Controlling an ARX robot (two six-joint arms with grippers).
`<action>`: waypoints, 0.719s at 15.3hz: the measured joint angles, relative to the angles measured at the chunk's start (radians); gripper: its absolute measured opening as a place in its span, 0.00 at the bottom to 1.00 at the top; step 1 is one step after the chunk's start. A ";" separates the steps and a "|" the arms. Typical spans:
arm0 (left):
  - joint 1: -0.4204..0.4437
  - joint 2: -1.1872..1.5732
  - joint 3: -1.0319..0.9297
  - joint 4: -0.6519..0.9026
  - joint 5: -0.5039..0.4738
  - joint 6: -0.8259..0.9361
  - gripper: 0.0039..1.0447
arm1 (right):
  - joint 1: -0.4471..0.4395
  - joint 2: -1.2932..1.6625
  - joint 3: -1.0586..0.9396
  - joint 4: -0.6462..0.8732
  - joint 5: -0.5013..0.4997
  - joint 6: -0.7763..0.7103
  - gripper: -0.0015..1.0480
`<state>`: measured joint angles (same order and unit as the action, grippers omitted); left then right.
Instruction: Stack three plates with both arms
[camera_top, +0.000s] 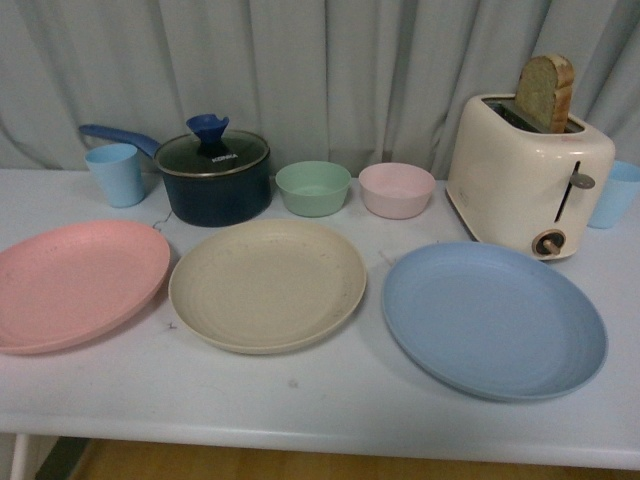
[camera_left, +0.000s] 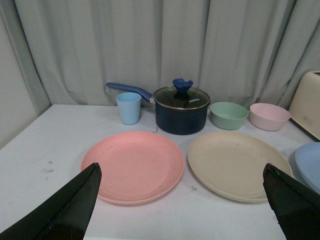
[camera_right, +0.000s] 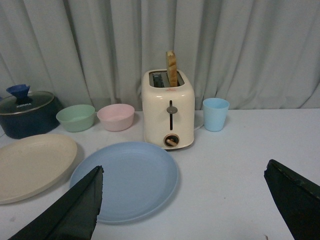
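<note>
Opening step, none of the 3 stacked: the beige plate lies flat, the pink plate just beside it on the left arm's side, the blue plate on the other; left pincer and right pincer both gape wide, empty; next, I judge, a low rim grasp; grey curtain behind, white table beneath.

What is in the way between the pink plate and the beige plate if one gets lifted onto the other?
Nothing visible. The pink plate and beige plate lie side by side with only bare table between them; the pot and blue cup stand behind them.
</note>
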<state>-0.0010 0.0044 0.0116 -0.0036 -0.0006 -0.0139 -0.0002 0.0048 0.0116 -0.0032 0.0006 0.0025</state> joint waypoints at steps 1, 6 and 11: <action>0.000 0.000 0.000 0.000 0.000 0.000 0.94 | 0.000 0.000 0.000 0.000 0.000 0.000 0.94; 0.000 0.000 0.000 0.000 0.000 0.000 0.94 | 0.000 0.000 0.000 0.000 0.000 0.000 0.94; 0.000 0.000 0.000 0.000 0.000 0.000 0.94 | 0.000 0.000 0.000 0.000 0.000 0.000 0.94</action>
<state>-0.0010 0.0044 0.0116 -0.0036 -0.0006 -0.0139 -0.0002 0.0048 0.0116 -0.0032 0.0006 0.0025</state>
